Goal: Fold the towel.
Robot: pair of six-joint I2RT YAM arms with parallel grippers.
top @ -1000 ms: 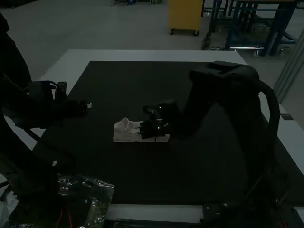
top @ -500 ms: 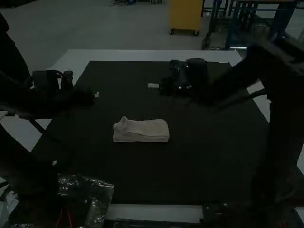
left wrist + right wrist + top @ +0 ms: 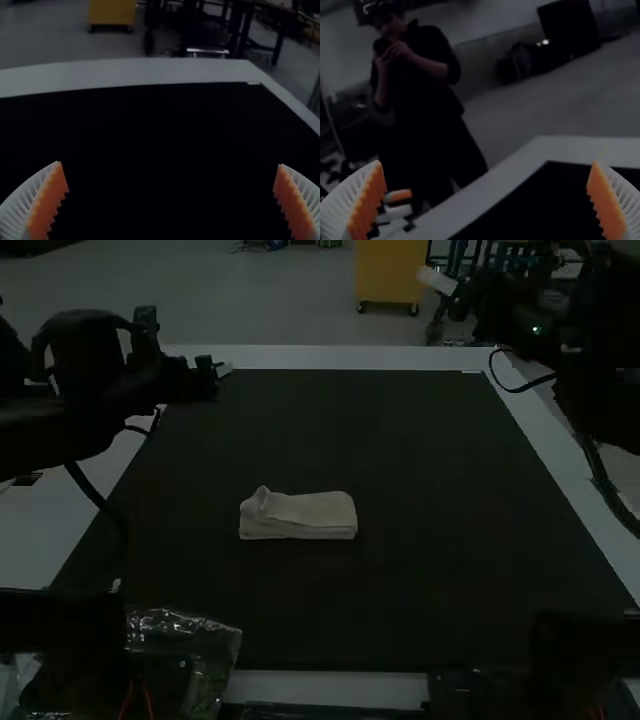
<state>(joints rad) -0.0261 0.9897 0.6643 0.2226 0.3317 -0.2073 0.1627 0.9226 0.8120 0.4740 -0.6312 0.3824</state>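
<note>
Pale towel [image 3: 300,517] folded into a small oblong, lying near the middle of the black mat [image 3: 380,600] on the bench [image 3: 350,357], left pincer [image 3: 224,369] at its eleven o'clock, right pincer [image 3: 437,280] at its one o'clock, both spread wide apart

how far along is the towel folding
The towel looks folded already, lying as a compact, layered rectangle. Neither gripper holds it: left and right are open. Perhaps only its raised left-end corner is left to flatten.

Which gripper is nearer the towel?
Left. In the high view, the left gripper is beyond the towel, toward its left; the right gripper is farther off, beyond and to its right.
</note>
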